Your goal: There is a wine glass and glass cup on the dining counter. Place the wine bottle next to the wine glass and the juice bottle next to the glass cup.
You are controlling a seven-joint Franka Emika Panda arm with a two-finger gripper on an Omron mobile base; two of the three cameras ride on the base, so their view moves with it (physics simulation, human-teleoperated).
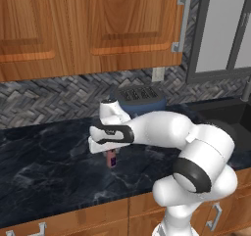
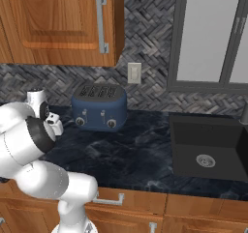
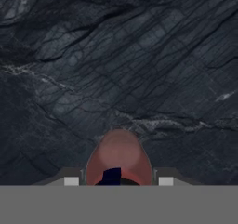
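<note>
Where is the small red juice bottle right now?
The small red juice bottle stands on the black marbled counter, between the end effector fingers, left front of the blue toaster.

A: What does the arm [image 1: 196, 152] look like, there by the toaster [image 1: 140, 101]?
B: Glossy white rounded shells, dark bands at the joints.
A: And the gripper [image 1: 112, 157]?
B: White with black trim, I think.

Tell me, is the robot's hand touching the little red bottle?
Not touching. In the hand view the gripper has its fingertips just clear of both sides of the juice bottle.
</note>
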